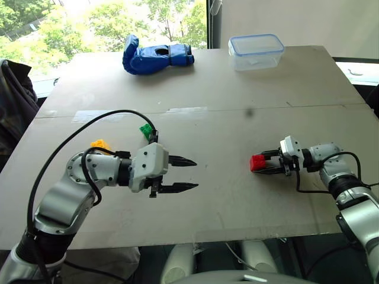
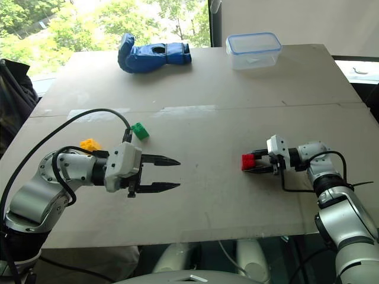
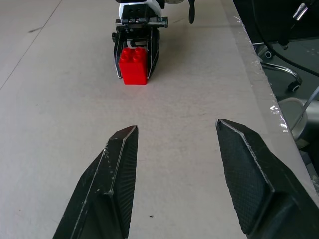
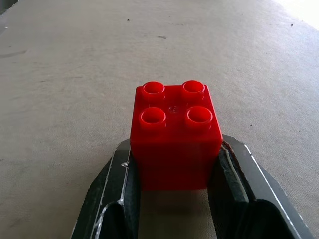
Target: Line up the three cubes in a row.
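Observation:
The red cube (image 1: 257, 163) sits low at the table's right, clamped between the fingers of my right gripper (image 1: 265, 163), which points left; the right wrist view has the red cube (image 4: 174, 137) studs up between both pads. My left gripper (image 1: 190, 174) hovers over the table's left-centre, open and empty, pointing right toward the red cube (image 3: 133, 64). The green cube (image 2: 140, 131) lies just behind my left wrist, partly hidden by it in the left eye view. Farther left, behind my left forearm, the yellow cube (image 2: 90, 144) rests on the table.
A blue glove (image 1: 155, 55) lies at the table's far edge, left of centre. A clear plastic container (image 1: 256, 51) stands at the far right. A black cable (image 1: 89, 127) loops above my left arm. Bare tabletop (image 1: 222, 136) separates the two grippers.

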Available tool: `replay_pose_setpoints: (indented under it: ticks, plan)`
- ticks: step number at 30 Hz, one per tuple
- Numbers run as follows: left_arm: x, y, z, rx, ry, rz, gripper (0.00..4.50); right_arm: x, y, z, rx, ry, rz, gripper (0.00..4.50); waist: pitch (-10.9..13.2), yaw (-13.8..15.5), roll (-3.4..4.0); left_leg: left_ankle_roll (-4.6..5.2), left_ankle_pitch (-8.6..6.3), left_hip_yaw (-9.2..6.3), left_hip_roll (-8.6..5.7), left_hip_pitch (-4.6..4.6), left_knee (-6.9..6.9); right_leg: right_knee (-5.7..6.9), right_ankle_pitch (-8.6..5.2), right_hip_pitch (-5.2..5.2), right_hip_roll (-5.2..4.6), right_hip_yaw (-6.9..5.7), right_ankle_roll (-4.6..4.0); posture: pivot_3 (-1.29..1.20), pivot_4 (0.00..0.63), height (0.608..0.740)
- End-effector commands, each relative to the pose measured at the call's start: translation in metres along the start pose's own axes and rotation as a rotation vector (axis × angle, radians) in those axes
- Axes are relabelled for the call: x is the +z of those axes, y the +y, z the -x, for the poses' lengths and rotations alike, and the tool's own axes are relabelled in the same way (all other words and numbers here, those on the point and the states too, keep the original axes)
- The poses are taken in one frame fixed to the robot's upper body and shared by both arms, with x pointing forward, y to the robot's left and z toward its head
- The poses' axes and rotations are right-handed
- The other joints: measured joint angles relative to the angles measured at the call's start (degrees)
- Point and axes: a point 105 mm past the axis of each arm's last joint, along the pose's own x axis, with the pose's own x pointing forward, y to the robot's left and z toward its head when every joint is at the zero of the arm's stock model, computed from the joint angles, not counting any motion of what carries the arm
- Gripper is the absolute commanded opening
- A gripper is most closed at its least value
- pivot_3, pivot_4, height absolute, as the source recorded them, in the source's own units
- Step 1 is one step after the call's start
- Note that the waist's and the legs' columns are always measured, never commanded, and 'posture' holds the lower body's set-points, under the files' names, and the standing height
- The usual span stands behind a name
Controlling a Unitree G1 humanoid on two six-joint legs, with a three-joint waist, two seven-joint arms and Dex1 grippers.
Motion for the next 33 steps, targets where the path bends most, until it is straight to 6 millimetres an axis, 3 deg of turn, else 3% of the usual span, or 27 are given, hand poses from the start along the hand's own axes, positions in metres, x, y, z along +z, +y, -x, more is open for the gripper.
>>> replay_pose_setpoints:
  ticks: [1,6,13,33]
  plan:
    - [0.004,-0.001,0.004,0.009,0.005,-0.044,2.52,-0.004,0.01,-0.004,0.099,0.031,0.006,2.36,0.0,-0.02,0.0,0.0,0.0,0.0,0.0,0.0,0.0,0.0,0.0,0.0,0.0,0.0,0.0,0.0,0.15,0.74]
    - [0.003,-0.003,0.004,0.011,0.004,-0.041,2.52,-0.005,0.007,-0.003,0.098,0.054,-0.011,4.47,0.0,0.11,0.0,-0.06,0.03,-0.01,0.0,-0.03,0.0,-0.03,0.0,0.0,-0.01,-0.01,0.0,0.0,0.15,0.74]
    - [0.001,-0.006,0.001,0.008,0.001,-0.039,2.52,-0.013,0.01,0.005,0.114,0.133,0.01,4.47,-0.02,0.14,-0.03,-0.04,0.02,-0.01,-0.01,-0.02,0.0,-0.05,0.0,0.02,-0.02,-0.01,0.0,0.0,0.15,0.74]
    - [-0.001,-0.006,-0.004,-0.022,-0.015,-0.05,2.52,-0.007,-0.005,0.03,-0.002,0.136,-0.001,4.47,-0.03,0.27,-0.05,0.03,-0.02,-0.03,-0.02,-0.02,0.06,-0.03,0.03,0.05,-0.03,-0.04,-0.03,0.0,0.15,0.74]
